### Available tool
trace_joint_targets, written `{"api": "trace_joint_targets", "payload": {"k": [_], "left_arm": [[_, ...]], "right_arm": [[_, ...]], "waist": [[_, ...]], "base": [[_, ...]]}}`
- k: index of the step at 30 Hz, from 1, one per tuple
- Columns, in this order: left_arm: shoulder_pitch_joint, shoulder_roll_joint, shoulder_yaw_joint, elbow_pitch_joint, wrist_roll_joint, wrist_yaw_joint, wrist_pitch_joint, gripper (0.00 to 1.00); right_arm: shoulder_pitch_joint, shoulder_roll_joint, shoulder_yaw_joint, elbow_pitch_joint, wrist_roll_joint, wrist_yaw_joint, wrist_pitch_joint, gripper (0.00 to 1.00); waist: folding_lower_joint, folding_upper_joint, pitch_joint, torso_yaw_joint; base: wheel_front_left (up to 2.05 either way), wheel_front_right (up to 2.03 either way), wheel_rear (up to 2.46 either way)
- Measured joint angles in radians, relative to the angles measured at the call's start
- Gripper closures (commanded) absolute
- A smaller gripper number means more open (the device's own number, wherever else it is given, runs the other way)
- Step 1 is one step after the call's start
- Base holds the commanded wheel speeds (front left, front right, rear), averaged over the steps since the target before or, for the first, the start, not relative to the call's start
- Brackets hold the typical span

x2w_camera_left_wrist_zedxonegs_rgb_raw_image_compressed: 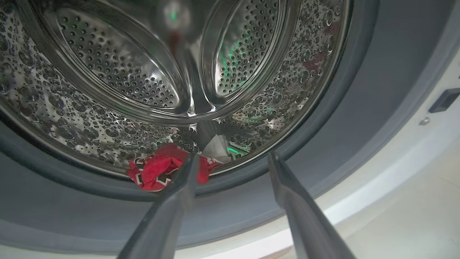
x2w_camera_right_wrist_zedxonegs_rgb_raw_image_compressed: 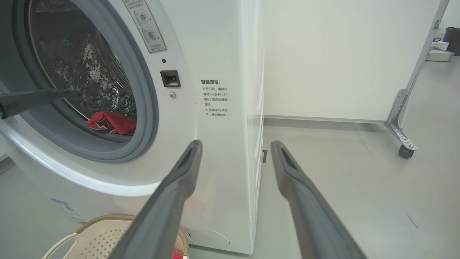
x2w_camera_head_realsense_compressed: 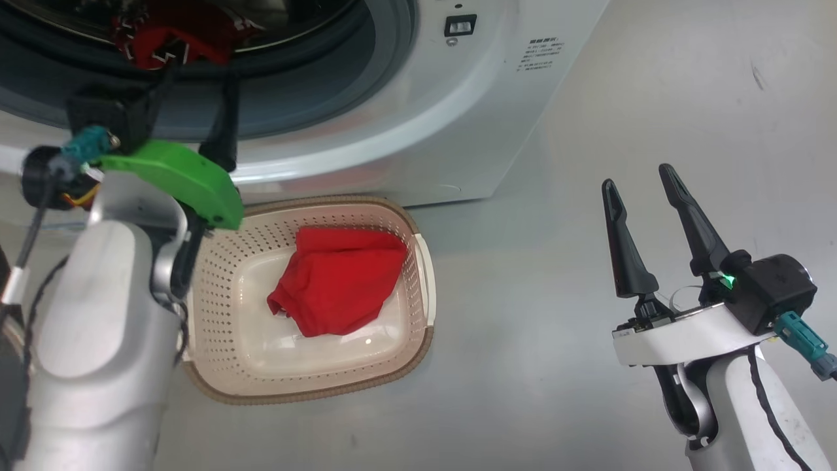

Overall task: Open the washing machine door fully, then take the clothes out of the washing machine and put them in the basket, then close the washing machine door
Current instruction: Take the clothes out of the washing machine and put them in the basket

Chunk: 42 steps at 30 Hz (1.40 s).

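A crumpled red garment sits at the front lip of the drum, just ahead of the left end effector, spread wide and empty (the right end effector likewise), and being soft, light cloth it looks best pinched at a raised fold.

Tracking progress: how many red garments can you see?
2: one red garment in the basket, one red jersey on the drum lip. Others may be hidden.
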Motion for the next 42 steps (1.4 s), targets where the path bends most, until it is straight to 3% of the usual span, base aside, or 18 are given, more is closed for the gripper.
{"api": "trace_joint_targets", "payload": {"k": [14,21,28,30,31,32,33,34,36,37,39,40,42], "left_arm": [[-0.281,0.166,0.029,0.163,0.115,0.026,0.139,0.00],[-0.342,0.193,0.004,0.254,0.164,0.035,0.170,0.00],[-0.378,0.206,-0.017,0.329,0.222,0.088,0.189,0.00],[-0.393,0.206,-0.023,0.346,0.239,0.097,0.190,0.23],[-0.399,0.208,-0.026,0.350,0.248,0.098,0.188,0.18],[-0.406,0.210,-0.029,0.354,0.258,0.101,0.188,0.07],[-0.413,0.211,-0.031,0.360,0.262,0.105,0.188,0.07],[-0.420,0.211,-0.032,0.368,0.263,0.106,0.188,0.00],[-0.430,0.213,-0.039,0.385,0.274,0.111,0.194,0.01],[-0.433,0.214,-0.043,0.393,0.278,0.115,0.199,0.14],[-0.440,0.219,-0.049,0.417,0.287,0.118,0.219,0.19],[-0.442,0.220,-0.050,0.428,0.290,0.119,0.229,0.40],[-0.448,0.220,-0.053,0.444,0.299,0.124,0.243,0.69]], "right_arm": [[-0.093,0.022,0.035,0.016,0.015,0.010,-0.019,0.00],[-0.110,0.030,0.036,0.052,0.029,0.011,-0.029,0.00],[-0.120,0.032,0.036,0.076,0.032,0.011,-0.037,0.00],[-0.128,0.033,0.037,0.081,0.032,0.018,-0.038,0.00],[-0.131,0.033,0.038,0.083,0.032,0.018,-0.038,0.00],[-0.134,0.034,0.039,0.086,0.032,0.018,-0.038,0.00],[-0.135,0.034,0.040,0.088,0.032,0.018,-0.038,0.00],[-0.136,0.034,0.041,0.090,0.033,0.018,-0.040,0.00],[-0.139,0.034,0.042,0.095,0.035,0.018,-0.046,0.00],[-0.142,0.034,0.043,0.097,0.035,0.018,-0.046,0.00],[-0.149,0.034,0.044,0.100,0.035,0.021,-0.046,0.00],[-0.151,0.034,0.045,0.101,0.035,0.021,-0.046,0.00],[-0.154,0.035,0.047,0.105,0.035,0.021,-0.047,0.00]], "waist": [[0.0001,0.0000,0.159,-0.102],[0.0001,0.0000,0.211,-0.158],[0.0001,0.0000,0.235,-0.182],[0.0001,0.0000,0.236,-0.183],[0.0001,0.0000,0.236,-0.183],[0.0001,0.0000,0.237,-0.184],[0.0001,0.0000,0.237,-0.184],[0.0001,0.0000,0.237,-0.184],[0.0001,0.0000,0.238,-0.185],[0.0001,0.0000,0.238,-0.185],[0.0001,0.0000,0.239,-0.186],[0.0001,0.0000,0.239,-0.186],[0.0001,0.0000,0.239,-0.187]], "base": [[0.00,0.00,0.00],[0.00,0.00,0.00],[0.00,0.00,0.00],[0.00,0.00,0.00],[0.00,0.00,0.00],[0.00,0.00,0.00],[0.00,0.00,0.00],[0.00,0.00,0.00],[0.00,0.00,0.00],[0.00,0.00,0.00],[0.00,0.00,0.00],[0.00,0.00,0.00],[0.00,0.00,0.00]]}}
